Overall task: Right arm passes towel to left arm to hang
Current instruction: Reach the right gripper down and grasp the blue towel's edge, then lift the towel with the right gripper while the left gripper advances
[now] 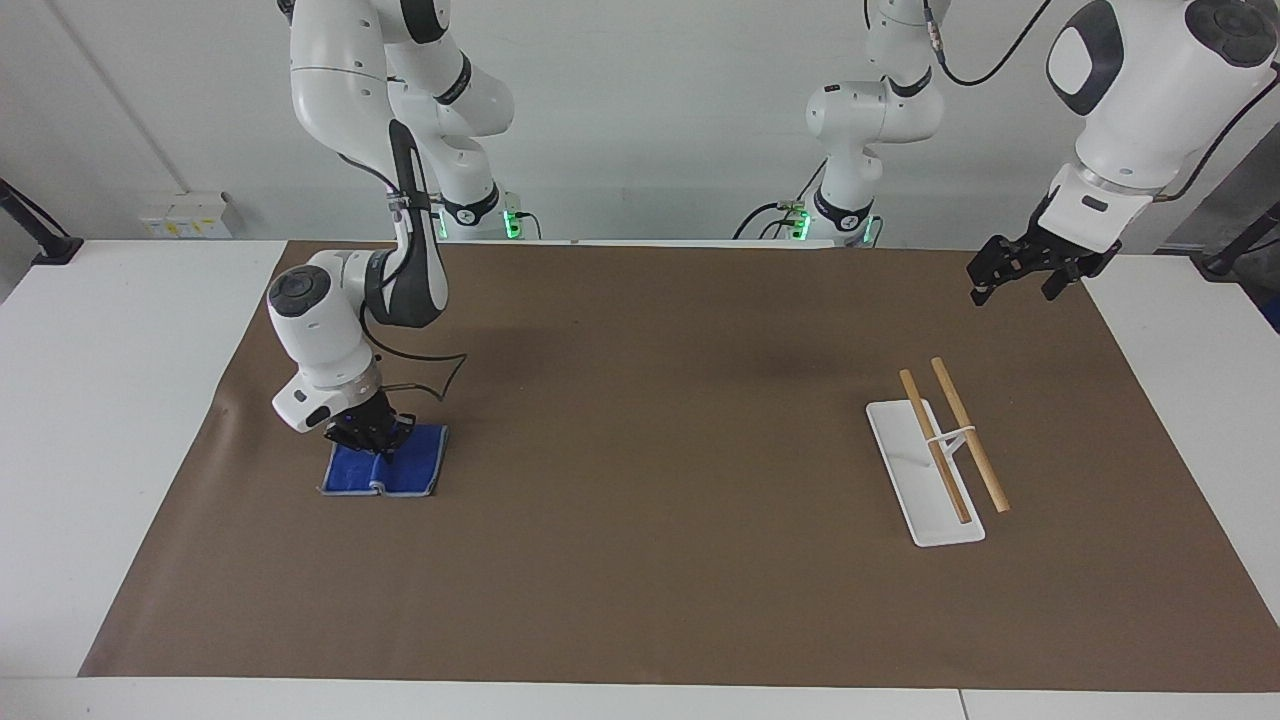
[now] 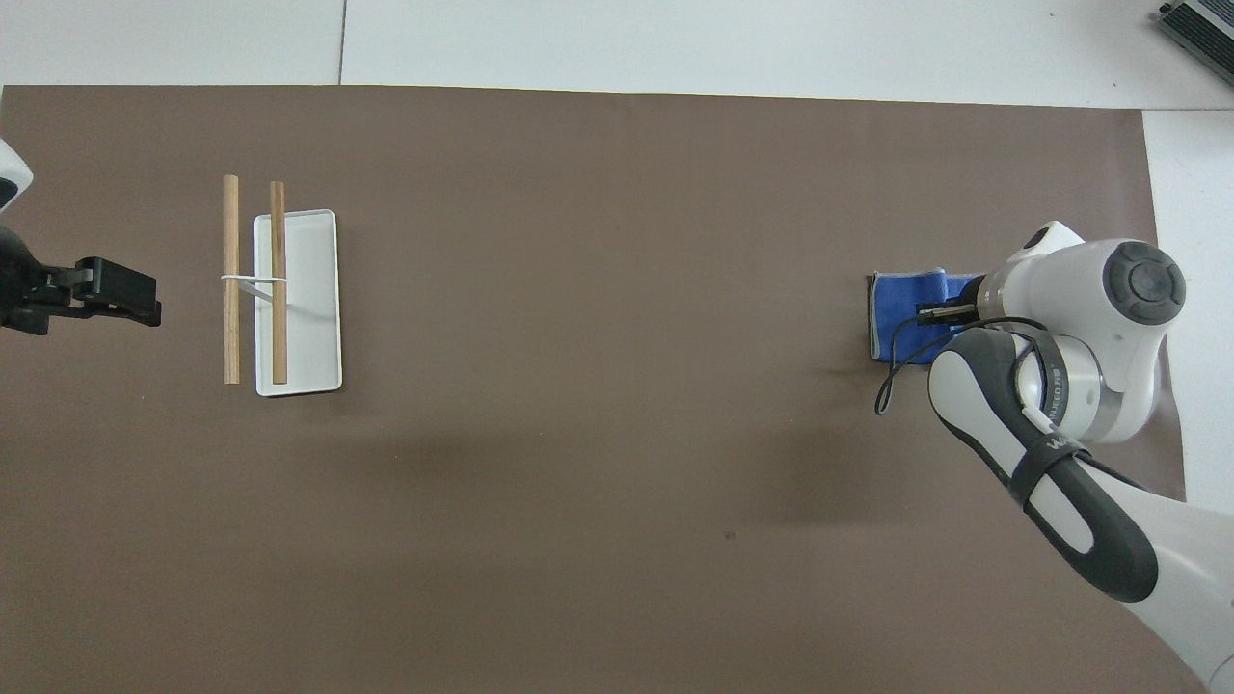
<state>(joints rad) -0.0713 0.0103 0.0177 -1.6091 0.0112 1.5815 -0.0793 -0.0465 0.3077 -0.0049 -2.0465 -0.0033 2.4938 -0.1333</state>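
The blue towel (image 1: pixel 405 468) lies on the brown mat toward the right arm's end of the table, bunched into a ridge in its middle. My right gripper (image 1: pixel 372 440) stands down on it, shut on that pinched ridge. In the overhead view the right arm's wrist covers part of the towel (image 2: pixel 898 306), and only the tip of the right gripper (image 2: pixel 931 312) shows. My left gripper (image 1: pixel 1018 278) hangs open and empty in the air over the mat at the left arm's end, and waits; it also shows in the overhead view (image 2: pixel 116 294).
A hanging rack with a white base (image 1: pixel 925 500) and two wooden bars (image 1: pixel 968 433) stands on the mat toward the left arm's end; it also shows in the overhead view (image 2: pixel 307 289). The brown mat (image 1: pixel 640 500) covers most of the white table.
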